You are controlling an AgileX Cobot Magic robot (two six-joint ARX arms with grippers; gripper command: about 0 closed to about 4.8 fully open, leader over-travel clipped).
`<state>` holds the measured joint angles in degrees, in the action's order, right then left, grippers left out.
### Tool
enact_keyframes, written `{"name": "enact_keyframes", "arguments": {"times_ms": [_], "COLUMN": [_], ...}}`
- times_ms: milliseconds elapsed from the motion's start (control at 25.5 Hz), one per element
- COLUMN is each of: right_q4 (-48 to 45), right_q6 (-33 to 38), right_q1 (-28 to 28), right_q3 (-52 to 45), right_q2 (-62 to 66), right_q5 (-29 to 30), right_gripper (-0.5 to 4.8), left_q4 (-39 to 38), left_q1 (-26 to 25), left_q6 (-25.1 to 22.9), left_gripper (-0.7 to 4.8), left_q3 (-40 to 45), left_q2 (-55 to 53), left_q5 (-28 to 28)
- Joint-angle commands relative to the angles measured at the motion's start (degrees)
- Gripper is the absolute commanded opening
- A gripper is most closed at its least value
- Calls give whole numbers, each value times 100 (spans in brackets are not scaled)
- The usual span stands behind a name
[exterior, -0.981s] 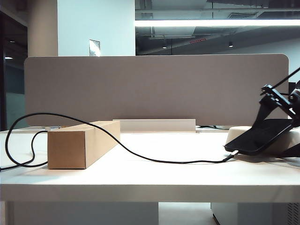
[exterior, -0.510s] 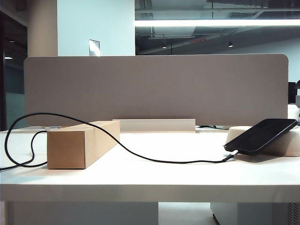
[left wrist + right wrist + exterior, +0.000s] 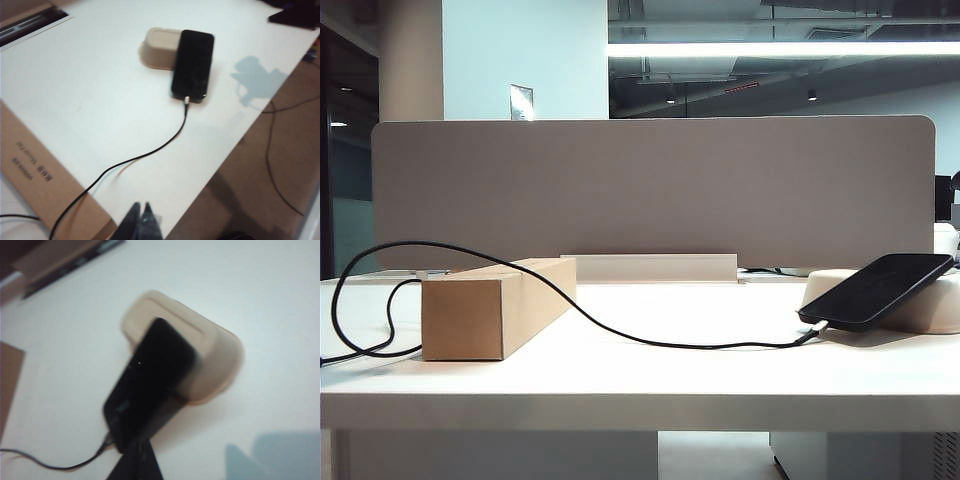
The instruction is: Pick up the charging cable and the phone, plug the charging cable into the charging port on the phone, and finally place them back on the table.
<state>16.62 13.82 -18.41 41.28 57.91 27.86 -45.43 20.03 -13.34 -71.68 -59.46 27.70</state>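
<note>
The black phone [image 3: 876,290] leans with its upper end on an off-white tray [image 3: 932,308] at the right of the table [image 3: 640,385]. The charging cable [image 3: 620,335] runs from the left over the cardboard box to its plug [image 3: 812,334], which sits in the phone's low end edge. Neither arm shows in the exterior view. My left gripper [image 3: 141,214] is shut and empty, well back from the phone [image 3: 193,62], near the box and the cable [image 3: 150,152]. My right gripper [image 3: 138,452] is shut and empty, raised well away from the phone's [image 3: 150,382] plugged end.
A cardboard box [image 3: 495,305] lies on the table's left side with the cable draped over it. A grey partition panel [image 3: 650,190] closes the back. The table's front edge [image 3: 220,160] passes close to the phone, with floor and loose cords beyond it.
A second ago the right arm stood at the phone's upper end in the exterior view; it has since left that view. The phone and cable have not moved.
</note>
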Motion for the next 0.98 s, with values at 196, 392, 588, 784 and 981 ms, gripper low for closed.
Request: {"name": "enact_keyframes", "arguments": {"times_ms": [196,392,588,784,981], "right_q4": [382,704,778,734,752], "right_q6": [-389,-599,-787,-787,-741], "right_q1": [1073,1460,1639,1812,1980], "right_q3": [24,20,-133,-595,-1088], "right_q2": [-1292,-2387,-3027,-3495,-3915], "right_q5": [79,48,33,-26,-120], "right_gripper": [-2,-2,-2,-2,-2], "left_q4": [-164,-9,706,955,935], "left_q1": [-72,-151,-164,-166,-166], "left_q6": [-131,-90,278,354,352], "left_gripper": [-6,-6,-6,-6,-6], "left_q3": [81,846,1805,2511,2868], "left_q2": [487,1189,2063,2951,3600], "left_q5": [-890,-1250,-1504,-1757,-1919]}}
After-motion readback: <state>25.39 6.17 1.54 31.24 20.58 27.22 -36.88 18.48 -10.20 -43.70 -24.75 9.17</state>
